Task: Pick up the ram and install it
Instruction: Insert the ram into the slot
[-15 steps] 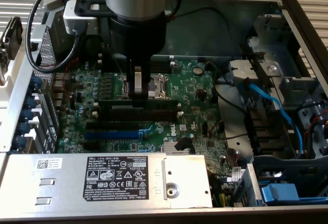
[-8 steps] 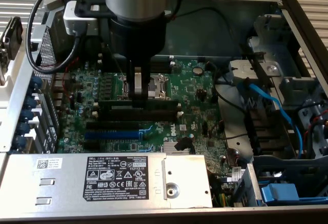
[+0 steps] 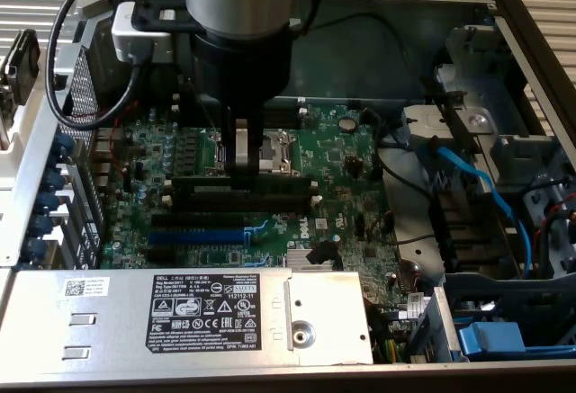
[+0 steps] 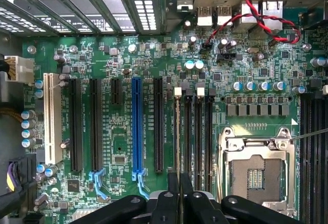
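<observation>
Pincer point(image 4: 179, 180) closed narrowly on the ram point(image 3: 270, 182), at black slots point(image 3: 270, 202) of the motherboard point(image 3: 360, 168) inside the case point(image 3: 405, 15).

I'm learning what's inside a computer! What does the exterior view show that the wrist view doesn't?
The exterior view gives the silver labelled box in front, the blue cable toward its right, and the arm reaching down from above.

The wrist view gives the red-and-black twisted wires and the white slot.

Both show the green motherboard, the blue slot, the processor socket, and the gripper shut on the ram, low at the black slots.
</observation>
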`<action>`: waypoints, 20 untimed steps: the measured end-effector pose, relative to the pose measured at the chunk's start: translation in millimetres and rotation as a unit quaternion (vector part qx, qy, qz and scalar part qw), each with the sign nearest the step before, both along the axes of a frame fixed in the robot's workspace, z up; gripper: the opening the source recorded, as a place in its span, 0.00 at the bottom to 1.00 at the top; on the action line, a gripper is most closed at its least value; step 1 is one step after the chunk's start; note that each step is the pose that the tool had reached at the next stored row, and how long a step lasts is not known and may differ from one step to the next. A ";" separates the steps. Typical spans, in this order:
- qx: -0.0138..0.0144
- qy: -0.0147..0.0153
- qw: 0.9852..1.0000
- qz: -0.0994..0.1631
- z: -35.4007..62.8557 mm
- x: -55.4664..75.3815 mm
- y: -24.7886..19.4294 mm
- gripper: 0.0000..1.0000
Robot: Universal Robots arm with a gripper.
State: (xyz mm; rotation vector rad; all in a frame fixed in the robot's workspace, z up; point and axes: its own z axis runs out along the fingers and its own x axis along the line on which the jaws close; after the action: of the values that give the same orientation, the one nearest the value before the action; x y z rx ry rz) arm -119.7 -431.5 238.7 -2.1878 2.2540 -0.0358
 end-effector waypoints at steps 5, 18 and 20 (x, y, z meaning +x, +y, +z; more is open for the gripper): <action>0.000 0.000 1.000 0.000 0.0 1.0 0.0 0.13; 0.000 0.000 1.000 0.000 -2.3 1.0 1.1 0.13; 0.000 0.000 1.000 0.000 -2.5 1.0 0.6 0.13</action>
State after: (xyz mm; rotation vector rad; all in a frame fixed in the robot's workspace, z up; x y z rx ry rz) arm -118.8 -430.9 236.2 -2.1878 2.2542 -0.0355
